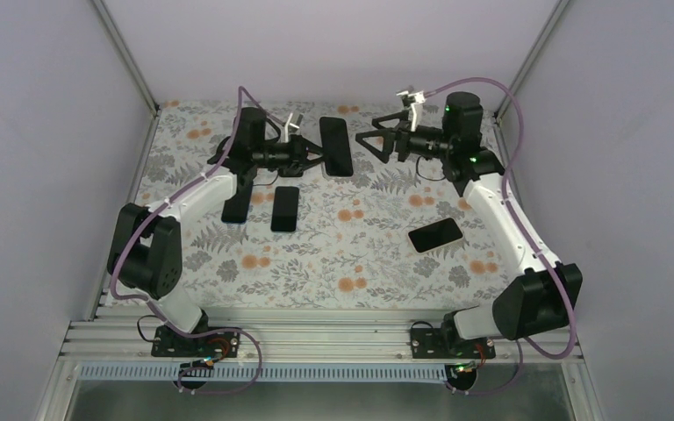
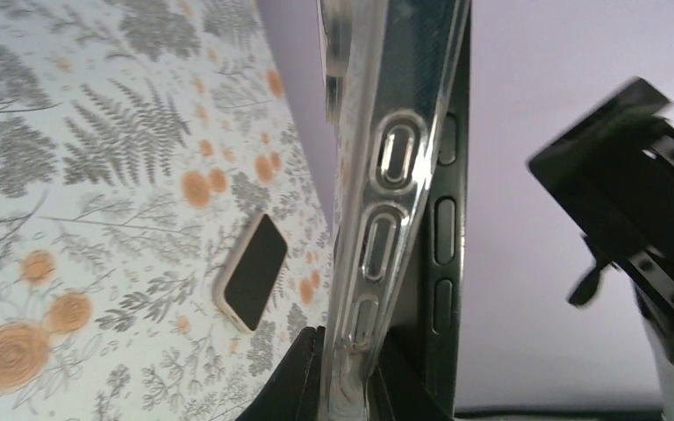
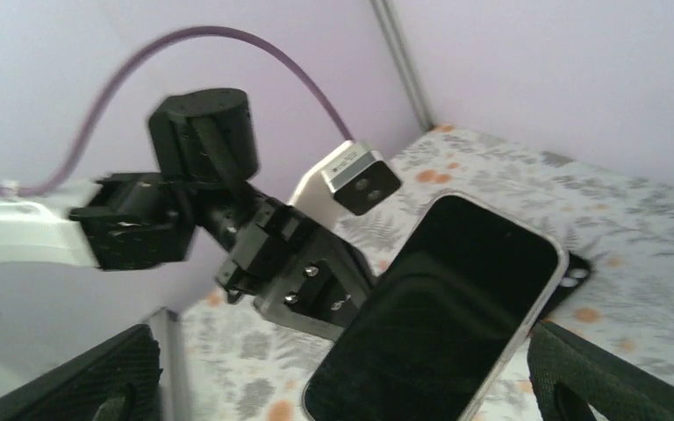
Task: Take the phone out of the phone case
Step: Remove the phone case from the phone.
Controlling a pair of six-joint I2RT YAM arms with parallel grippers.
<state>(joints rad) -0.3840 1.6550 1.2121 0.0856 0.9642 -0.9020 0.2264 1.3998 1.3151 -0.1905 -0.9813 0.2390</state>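
My left gripper [image 1: 316, 154] holds the clear phone case [image 1: 336, 147] up above the table at the back. In the left wrist view its jaws [image 2: 351, 355] are shut on the case's clear edge [image 2: 377, 175]. The dark phone [image 2: 443, 219] stands beside that edge, partly out of it, its side buttons showing. The right wrist view shows the phone's black screen [image 3: 443, 316] inside the clear rim. My right gripper [image 1: 371, 140] is wide open just right of the phone. Its fingers [image 3: 79, 377] stand far apart, touching nothing.
Two dark phones [image 1: 285, 209] [image 1: 235, 209] lie on the flowered table cloth [image 1: 351, 263] below the left gripper. Another phone, in a beige case [image 1: 435, 234] [image 2: 253, 272], lies to the right. Grey walls and frame posts close in the back and sides.
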